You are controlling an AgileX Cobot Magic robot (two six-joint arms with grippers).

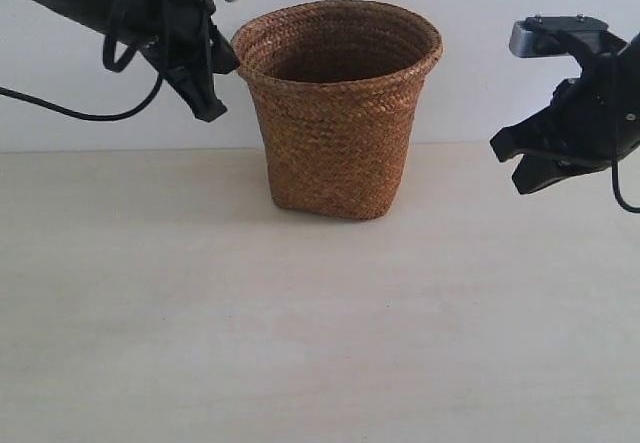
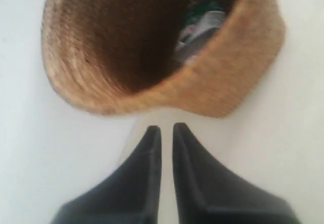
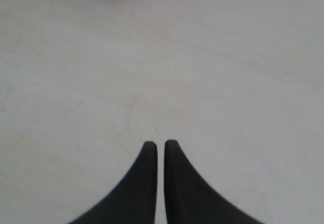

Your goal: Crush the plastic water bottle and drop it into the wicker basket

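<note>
Brown wicker, the basket [image 1: 340, 133] stands upright on the pale bench [image 1: 300, 343], near its back edge by the white wall [image 1: 480, 83]. The bottle [image 2: 200, 27] lies inside it, low against the inner wall. Only the left wrist view shows it, as a blurred patch of green and white, so its shape cannot be judged.

The left hand [image 1: 208, 111] hangs in the air just beside the basket's rim on the left, pointing downward, its fingers [image 2: 152, 148] pressed almost together around a thin slit, holding nothing. The right hand [image 1: 508, 163] hovers well apart to the right, above the bare bench, its fingers [image 3: 149, 158] likewise drawn close and empty.
</note>
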